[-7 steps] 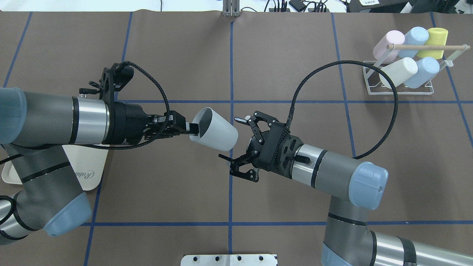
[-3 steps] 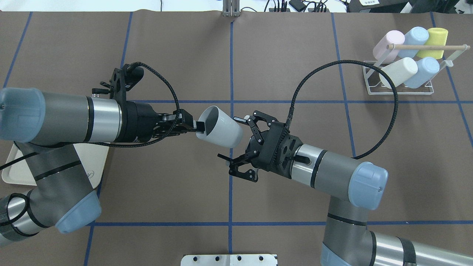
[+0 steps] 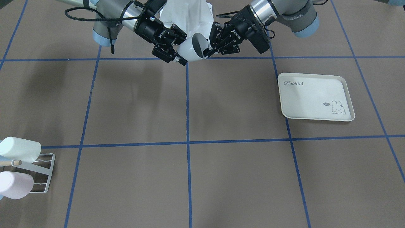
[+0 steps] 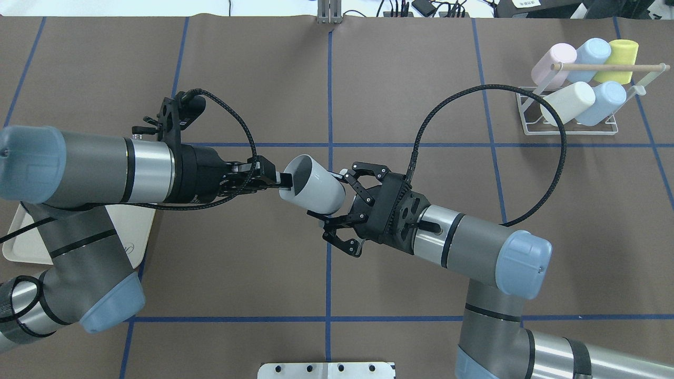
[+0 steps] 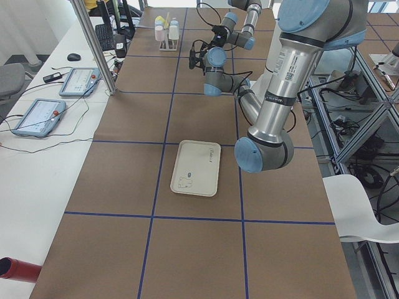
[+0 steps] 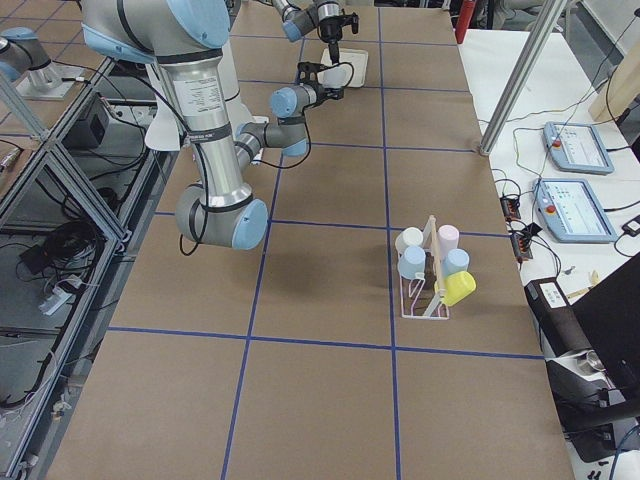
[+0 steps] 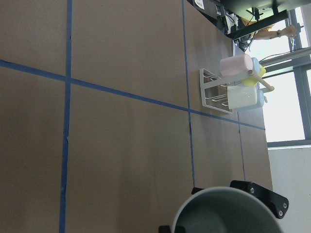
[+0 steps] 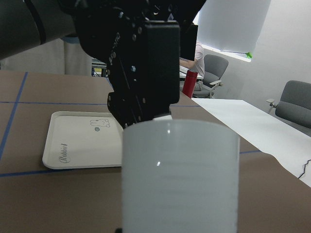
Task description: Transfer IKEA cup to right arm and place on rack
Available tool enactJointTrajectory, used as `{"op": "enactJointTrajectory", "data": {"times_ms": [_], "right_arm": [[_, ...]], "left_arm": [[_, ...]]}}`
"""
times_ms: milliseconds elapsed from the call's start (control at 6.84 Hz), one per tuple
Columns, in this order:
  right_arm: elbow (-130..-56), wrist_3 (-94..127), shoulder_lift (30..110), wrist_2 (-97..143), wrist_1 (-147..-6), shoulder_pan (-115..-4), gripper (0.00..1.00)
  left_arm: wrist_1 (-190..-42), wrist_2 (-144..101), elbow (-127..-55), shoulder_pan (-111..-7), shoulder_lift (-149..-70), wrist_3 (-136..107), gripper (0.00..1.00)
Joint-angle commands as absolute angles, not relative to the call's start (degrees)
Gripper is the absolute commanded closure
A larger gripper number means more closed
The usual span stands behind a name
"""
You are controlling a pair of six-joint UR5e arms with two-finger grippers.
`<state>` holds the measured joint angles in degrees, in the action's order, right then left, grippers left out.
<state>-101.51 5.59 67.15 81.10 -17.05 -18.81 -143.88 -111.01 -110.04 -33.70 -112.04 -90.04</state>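
The brown table (image 4: 400,79) carries little near the hand-over: the cream tray (image 3: 313,91) lies well apart on the left arm's side, and the rack (image 4: 566,132), already bearing five pastel cups, stands at the far right corner. The left arm (image 4: 89,168) and the right arm (image 4: 474,242) meet above the middle line, with the IKEA cup (image 4: 316,187) in the air between them, tilted, its mouth towards the left wrist. The left gripper (image 4: 284,183) is clenched on the cup's rim, one finger inside and one outside. The right gripper (image 4: 327,193) is spread, its jaws lying along either side of the cup's closed end; whether the pads touch the wall I cannot tell. The step in hand is the right arm's take. To do it well, I judge the right jaws should close squarely across the body, far enough up from the base that the tapered wall does not squirt out, and the left should release the rim only once that hold is firm, then draw straight back.
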Motion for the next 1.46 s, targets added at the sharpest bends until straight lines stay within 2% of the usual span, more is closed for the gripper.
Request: {"op": "enactJointTrajectory", "data": {"times_ms": [0, 146, 292, 438, 731, 1315], "right_arm": [[-101.5, 5.6, 67.1, 79.8, -17.1, -18.5, 0.69], [-101.5, 5.6, 67.2, 78.9, -17.1, -18.2, 0.72], [-101.3, 5.6, 67.3, 78.7, -17.1, -18.2, 0.74], [-101.3, 5.5, 67.6, 78.4, -17.1, -18.3, 0.8], [-101.3, 5.4, 67.5, 77.1, -17.8, -19.7, 1.0], [-101.6, 4.6, 72.8, 77.4, -31.6, -30.3, 1.0]], "left_arm": [[-144.0, -111.1, -110.2, -33.7, -112.1, -89.7, 0.76], [-144.0, -110.7, -110.6, -33.8, -111.9, -89.6, 0.01], [-144.0, -110.7, -110.9, -34.2, -111.5, -89.5, 0.0], [-144.0, -110.7, -110.9, -34.7, -111.4, -89.0, 0.0], [-144.0, -110.8, -111.2, -35.5, -107.9, -82.8, 0.0], [-144.1, -110.7, -111.5, -36.6, -104.4, -80.6, 0.0]]}}
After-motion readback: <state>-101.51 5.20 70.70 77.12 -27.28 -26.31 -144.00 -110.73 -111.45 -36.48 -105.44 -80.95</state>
